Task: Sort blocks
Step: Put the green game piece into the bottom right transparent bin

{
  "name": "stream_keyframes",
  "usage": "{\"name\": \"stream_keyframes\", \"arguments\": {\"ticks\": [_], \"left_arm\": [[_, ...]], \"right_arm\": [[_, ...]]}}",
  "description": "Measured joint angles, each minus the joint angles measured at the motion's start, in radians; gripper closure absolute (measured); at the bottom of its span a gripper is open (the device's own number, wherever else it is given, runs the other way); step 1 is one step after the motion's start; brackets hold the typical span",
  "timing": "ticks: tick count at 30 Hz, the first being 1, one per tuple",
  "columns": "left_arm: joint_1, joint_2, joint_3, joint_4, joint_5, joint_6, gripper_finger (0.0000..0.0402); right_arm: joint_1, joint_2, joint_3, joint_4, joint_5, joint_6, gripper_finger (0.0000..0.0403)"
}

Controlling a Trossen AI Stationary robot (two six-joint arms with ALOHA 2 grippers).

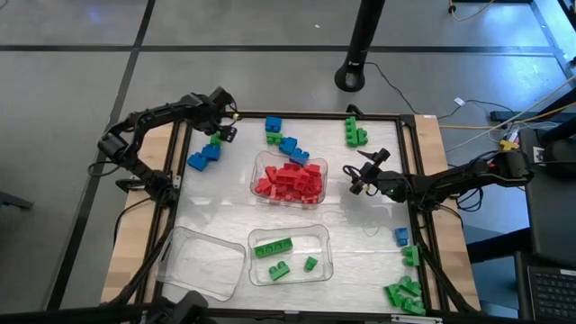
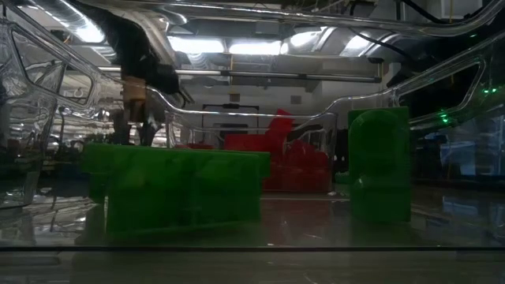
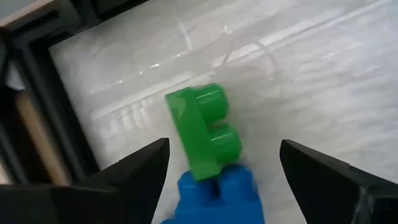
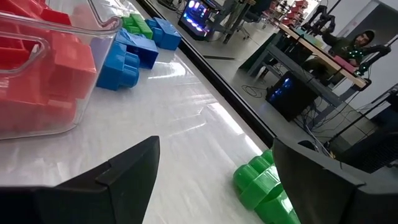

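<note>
We see red blocks heaped together mid-table, and green blocks nearer the front, one long piece with two small ones beside it. Blue blocks trail toward the back, a green block rests against a blue block at back left, and more green blocks crowd the front right corner.

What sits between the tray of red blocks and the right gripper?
Nothing: in the high view, only bare white tabletop separates the tray of red blocks from the open right gripper.
</note>
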Motion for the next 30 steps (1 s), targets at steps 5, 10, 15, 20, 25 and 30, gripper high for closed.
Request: {"name": "stream_keyframes", "arguments": {"ticks": [5, 10, 15, 20, 25, 30], "left_arm": [[-0.004, 0.0, -0.045, 0.047, 0.0, -0.02, 0.0105], [-0.003, 0.0, -0.088, 0.119, -0.001, -0.038, 0.0105], [0.003, 0.0, -0.142, 0.187, 0.0, -0.051, 0.0105], [0.004, 0.0, -0.19, 0.277, -0.001, -0.051, 0.0105], [0.003, 0.001, -0.22, 0.316, 0.0, -0.026, 0.0105], [-0.005, 0.001, -0.238, 0.325, 0.006, 0.006, 0.0115]], "right_arm": [[0.0, 0.0, 0.0, 0.0, 0.0, 0.0, 0.0091], [0.0, 0.0, 0.0, 0.0, 0.0, 0.0, 0.0091], [0.0, 0.0, 0.0, 0.001, 0.0, 0.0, 0.0091], [0.0, 0.0, 0.0, 0.002, 0.0, 0.0, 0.0091], [0.0, 0.0, 0.0, 0.005, 0.0, 0.001, 0.0091], [0.0, 0.0, 0.0, 0.005, 0.0, 0.002, 0.0091]]}}
